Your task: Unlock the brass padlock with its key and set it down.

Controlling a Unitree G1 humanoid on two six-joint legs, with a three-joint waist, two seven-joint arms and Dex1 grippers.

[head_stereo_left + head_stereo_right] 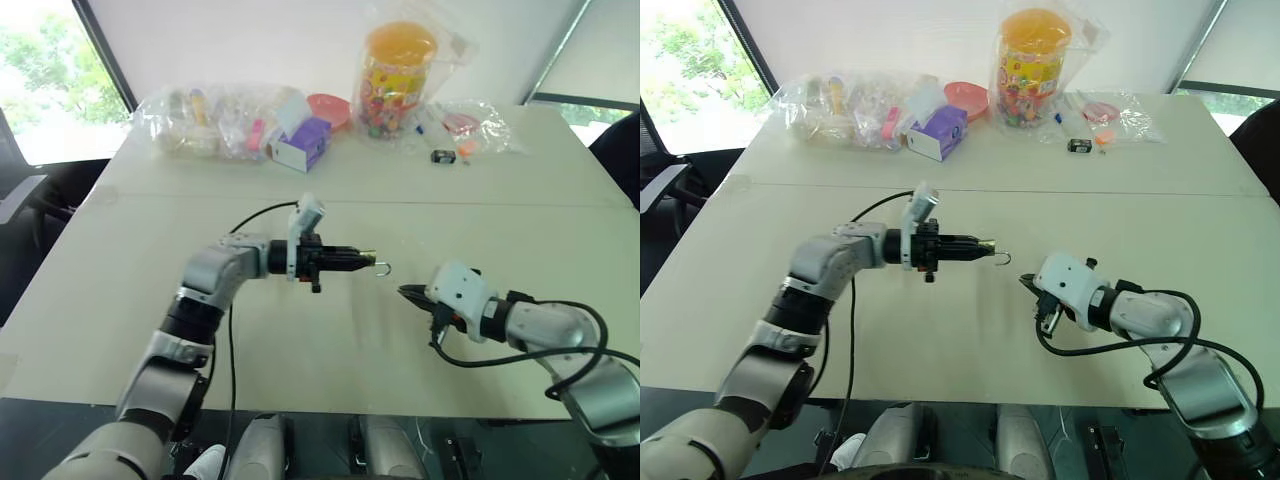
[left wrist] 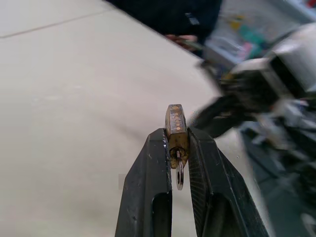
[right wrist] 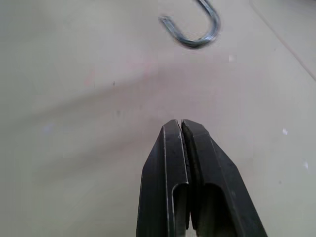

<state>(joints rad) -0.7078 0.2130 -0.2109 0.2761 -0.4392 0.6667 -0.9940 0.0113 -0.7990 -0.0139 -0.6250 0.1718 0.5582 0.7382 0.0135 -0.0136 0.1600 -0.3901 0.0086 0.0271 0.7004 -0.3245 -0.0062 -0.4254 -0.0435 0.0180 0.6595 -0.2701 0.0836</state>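
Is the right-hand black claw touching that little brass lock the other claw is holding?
Apart. The left eye view shows bare table between the shut right gripper and the small brass padlock pinched in the left gripper.

The brass padlock (image 2: 176, 132) sits partly buried between the left gripper's (image 2: 177, 148) jaws, so we cannot see its lower body. Its shackle (image 3: 195, 27) is cut off by the right wrist view's edge. The right gripper (image 2: 217, 116) is blurred in the left wrist view.
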